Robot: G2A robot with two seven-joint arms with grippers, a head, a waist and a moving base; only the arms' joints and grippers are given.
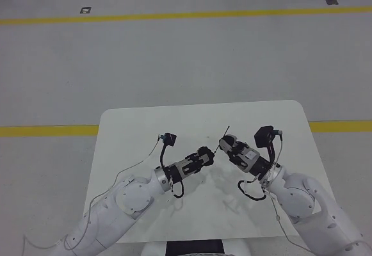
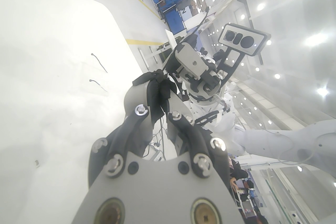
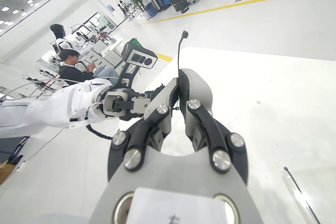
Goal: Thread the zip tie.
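zip tie (image 3: 179, 57) is off the worktop, pinched in the right gripper (image 3: 179, 86): jaws pressed together on the strap partway along, head (image 3: 185, 34) standing free well beyond the tips

top view: zip tie (image 1: 226, 132) shows as a thin dark line rising out of the right gripper (image 1: 227, 143), in the air over the middle of the worktop (image 1: 141, 128)

left gripper (image 1: 206, 153) sits just beside it, nearly tip to tip. In its own wrist view the left gripper (image 2: 156, 88) has ragged black padding at the tips. Can't tell if it's spread or closed, or whether it has the tail end

handling, my read:
- light, thin plastic strap, springy, bends easily across its flat face, fairly slick
- the long free length above the pinch will likely wobble, so the head won't sit steady for threading
- better hold: one gripper close under the head, flat faces between the pads, not the edges, or it twists out
- the other takes the tail close to its tip so it doesn't buckle going into the slot
- no need to squeeze hard, it won't crush, but it can slide lengthwise

spare tie (image 2: 99, 62) and a second spare tie (image 2: 98, 84) lie flat on the worktop, well apart from both grippers. The right wrist view has a spare tie (image 3: 299, 188) lying flat too, possibly one of the same two
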